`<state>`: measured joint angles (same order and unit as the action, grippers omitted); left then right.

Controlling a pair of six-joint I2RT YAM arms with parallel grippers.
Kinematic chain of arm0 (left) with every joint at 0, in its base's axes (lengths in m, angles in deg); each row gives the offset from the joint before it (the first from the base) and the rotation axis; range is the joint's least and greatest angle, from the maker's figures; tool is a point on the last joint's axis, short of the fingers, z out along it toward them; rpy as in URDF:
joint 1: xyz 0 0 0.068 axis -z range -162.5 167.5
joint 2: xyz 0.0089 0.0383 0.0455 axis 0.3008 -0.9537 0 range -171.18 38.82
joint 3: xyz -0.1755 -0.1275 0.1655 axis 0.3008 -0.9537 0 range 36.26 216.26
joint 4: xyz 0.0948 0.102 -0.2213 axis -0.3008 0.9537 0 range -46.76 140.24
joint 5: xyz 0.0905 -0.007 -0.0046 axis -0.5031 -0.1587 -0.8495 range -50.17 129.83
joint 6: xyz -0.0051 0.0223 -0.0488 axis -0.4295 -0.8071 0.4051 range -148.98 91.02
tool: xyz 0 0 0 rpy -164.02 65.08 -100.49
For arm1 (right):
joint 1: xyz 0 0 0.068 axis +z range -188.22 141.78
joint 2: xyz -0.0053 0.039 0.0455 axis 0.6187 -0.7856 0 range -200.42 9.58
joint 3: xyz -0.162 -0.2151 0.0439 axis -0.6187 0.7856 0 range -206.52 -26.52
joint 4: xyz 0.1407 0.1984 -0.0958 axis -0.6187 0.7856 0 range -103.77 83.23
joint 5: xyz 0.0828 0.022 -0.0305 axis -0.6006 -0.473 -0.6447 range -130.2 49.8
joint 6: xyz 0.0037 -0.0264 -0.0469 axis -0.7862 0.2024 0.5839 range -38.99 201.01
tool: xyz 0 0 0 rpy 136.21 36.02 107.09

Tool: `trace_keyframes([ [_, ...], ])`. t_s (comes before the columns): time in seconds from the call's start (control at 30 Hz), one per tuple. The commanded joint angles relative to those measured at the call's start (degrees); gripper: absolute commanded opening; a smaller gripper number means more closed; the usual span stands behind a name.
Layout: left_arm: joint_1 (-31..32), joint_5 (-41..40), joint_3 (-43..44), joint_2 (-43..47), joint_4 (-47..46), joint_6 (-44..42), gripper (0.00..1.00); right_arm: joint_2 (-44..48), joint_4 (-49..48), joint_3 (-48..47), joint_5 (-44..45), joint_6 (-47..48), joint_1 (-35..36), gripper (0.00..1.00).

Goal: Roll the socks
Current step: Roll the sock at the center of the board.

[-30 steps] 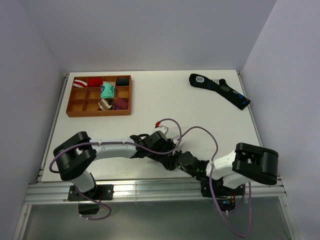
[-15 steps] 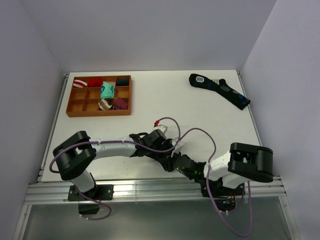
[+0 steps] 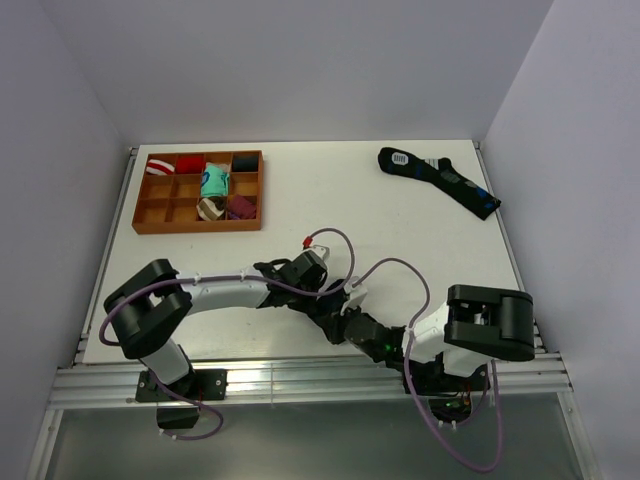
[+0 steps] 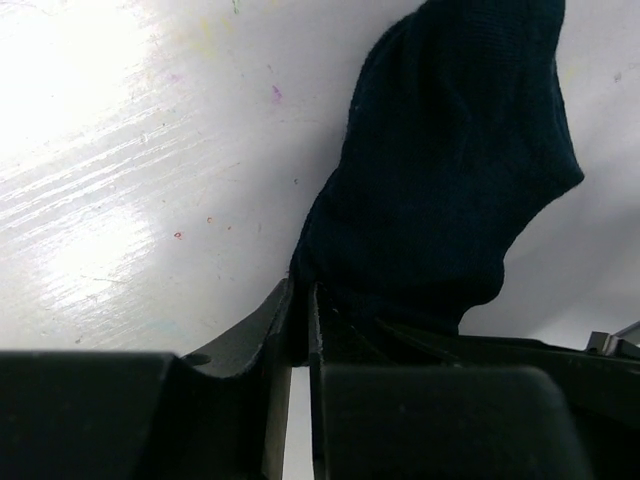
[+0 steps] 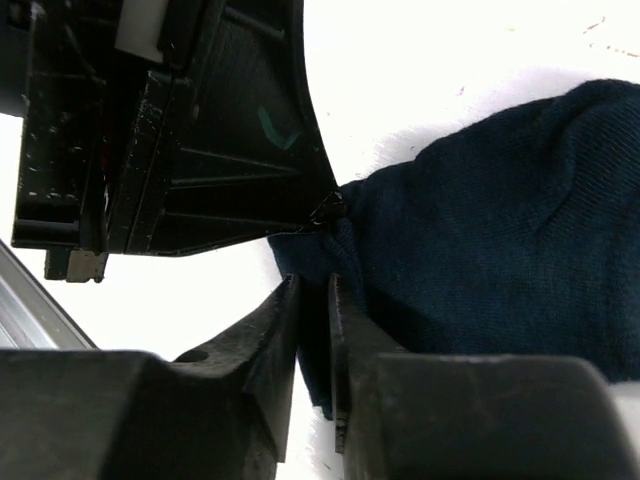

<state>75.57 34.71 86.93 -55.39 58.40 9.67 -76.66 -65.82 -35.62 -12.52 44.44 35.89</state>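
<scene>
The left end effector (image 4: 301, 300) is almost closed, nipping an edge of the socks (image 4: 450, 170), which lie near the front middle of the desk (image 4: 120, 160). The right end effector (image 5: 313, 300) seems pinched on another edge. The fabric looks soft, limp and light, so grip the hems.

white table boxed in by plain pale walls
the table (image 3: 400, 215) fills the middle of the top view, with the back wall (image 3: 300, 60) across the top and the left wall (image 3: 50, 200) and right wall (image 3: 585, 150) at the sides, all pale lilac-grey; a metal rail (image 3: 300, 378) runs along its lower edge; glare (image 4: 70, 90) whitens the tabletop at upper left of the left wrist view.
</scene>
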Motion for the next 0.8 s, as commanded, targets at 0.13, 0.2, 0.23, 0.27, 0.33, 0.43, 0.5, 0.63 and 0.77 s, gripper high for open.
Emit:
trace_keyframes([
  [0.13, -0.5, 2.5, -1.0, 3.7, -2.2, 2.2, 0.20, -4.4, 7.9, 1.0, -1.0, -2.8, 0.9, 0.15],
  [0.2, -0.7, 0.8, -1.2, 4.4, -1.8, 2.6, 0.23, -4.8, 6.8, 1.4, -1.5, -3.5, 0.9, 0.14],
  [0.23, -0.8, 0.3, -1.5, 5.0, -1.5, 2.8, 0.24, -5.0, 6.2, 2.0, -2.3, -4.2, 1.0, 0.13],
  [0.27, -0.8, -0.5, -1.6, 5.4, -1.5, 3.1, 0.26, -5.1, 5.2, 2.2, -2.5, -4.6, 1.0, 0.13],
  [0.33, -1.0, -2.3, -2.2, 6.6, -1.5, 3.5, 0.27, -5.1, 4.6, 2.9, -3.4, -5.6, 0.9, 0.13],
  [0.43, -1.2, -4.4, -3.3, 8.3, -2.1, 4.0, 0.28, -4.8, 2.8, 4.1, -4.9, -7.4, 0.6, 0.13],
  [0.5, -1.3, -5.6, -3.8, 9.3, -2.0, 4.6, 0.30, -4.6, 1.6, 4.7, -7.5, -8.1, -0.4, 0.13],
  [0.63, -1.4, -6.7, -6.6, 11.6, -3.8, 4.9, 0.32, -3.5, 3.0, 5.2, -11.6, -10.2, -2.9, 0.13],
  [0.77, -1.4, -7.0, -9.3, 13.5, -6.2, 5.5, 0.33, -2.3, 4.4, 5.8, -16.9, -10.9, -5.8, 0.12],
])
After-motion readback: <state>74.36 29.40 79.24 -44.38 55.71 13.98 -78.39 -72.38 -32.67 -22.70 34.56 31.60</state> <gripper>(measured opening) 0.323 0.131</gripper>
